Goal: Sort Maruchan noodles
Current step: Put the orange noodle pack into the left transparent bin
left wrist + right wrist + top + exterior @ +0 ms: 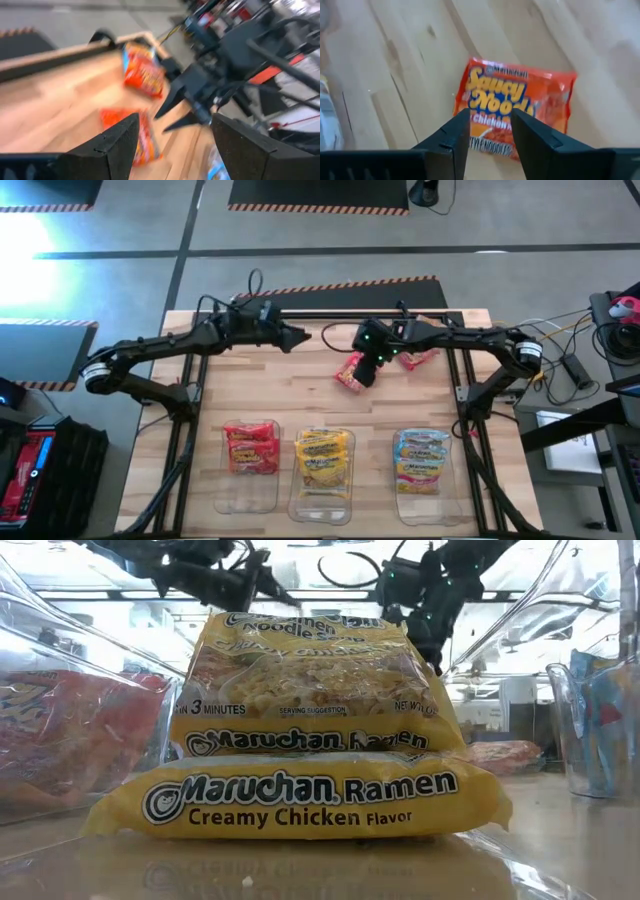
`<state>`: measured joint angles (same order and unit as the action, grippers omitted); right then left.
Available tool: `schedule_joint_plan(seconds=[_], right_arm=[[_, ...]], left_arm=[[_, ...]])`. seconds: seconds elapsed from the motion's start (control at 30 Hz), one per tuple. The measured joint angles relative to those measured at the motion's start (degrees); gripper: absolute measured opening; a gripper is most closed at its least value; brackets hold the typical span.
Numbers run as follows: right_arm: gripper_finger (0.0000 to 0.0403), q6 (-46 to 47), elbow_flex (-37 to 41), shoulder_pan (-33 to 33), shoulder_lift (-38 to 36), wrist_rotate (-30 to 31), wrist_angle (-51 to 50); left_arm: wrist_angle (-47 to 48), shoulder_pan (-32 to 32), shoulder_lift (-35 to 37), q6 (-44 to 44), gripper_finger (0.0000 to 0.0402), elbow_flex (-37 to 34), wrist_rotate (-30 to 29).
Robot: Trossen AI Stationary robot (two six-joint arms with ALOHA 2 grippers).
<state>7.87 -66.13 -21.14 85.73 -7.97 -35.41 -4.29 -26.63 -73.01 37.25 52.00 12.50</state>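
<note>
- Table (320, 395) of pale wood carries three clear bins along its near edge: the left bin (250, 490) holds red packets (251, 445), the middle bin (322, 502) yellow packets (324, 456), the right bin (427, 502) light blue packets (421, 458).
- Left arm moves over the far left part of the table, its left gripper (297, 338) part open and holding nothing.
- Right gripper (368, 372) hangs over a loose red packet (351, 372) near the far middle of the table; in the right wrist view its fingers (451, 134) stand part open, still well above the packet.
- Second loose red packet (417, 358) lies just beside, toward the far right edge.
- Risk, as I judge it: the glossy film is flat against the wood, so fingers only part open may skate over it or nip only a corner, and the packet could slip out on the way to the left bin.
- Another risk: a push from the descent could slide the packet toward the second one.
</note>
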Motion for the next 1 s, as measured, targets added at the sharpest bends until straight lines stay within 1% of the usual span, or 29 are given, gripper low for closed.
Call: schedule_joint_plan(seconds=[0.07,0.17,0.4,0.6,0.67,0.73,0.87,1.0], right_arm=[[0.0130,2.6,1.9,0.0,0.0,0.0,1.0],[0.0129,6.4,5.5,-0.2,0.0,0.0,4.4],[0.0125,17.9,11.5,-0.7,0.0,0.0,10.9],[0.0113,30.8,13.6,-0.4,-0.1,0.5,10.3],[0.0110,33.3,13.7,0.1,-0.2,0.7,10.5],[0.0109,34.2,13.9,0.6,-0.2,0.9,10.4],[0.0109,34.0,13.9,1.0,0.3,3.8,10.9],[0.0109,30.1,13.9,1.1,2.3,4.3,15.2]], left_arm=[[3.3,0.0,-0.1,0.2,0.0233,-0.1,0.0],[5.8,0.2,-0.9,0.6,0.0233,-0.1,0.1],[5.6,0.2,-5.9,1.5,0.0233,-0.1,1.9],[5.6,0.2,-10.3,2.3,0.0233,-0.1,2.1],[5.3,0.2,-11.1,2.3,0.0233,-0.1,2.5],[5.2,0.2,-11.8,1.9,0.0233,-0.1,3.4],[4.9,0.2,-12.1,0.7,0.0233,-0.1,3.5],[4.9,0.2,-12.1,-0.4,0.0233,-0.1,3.5]])
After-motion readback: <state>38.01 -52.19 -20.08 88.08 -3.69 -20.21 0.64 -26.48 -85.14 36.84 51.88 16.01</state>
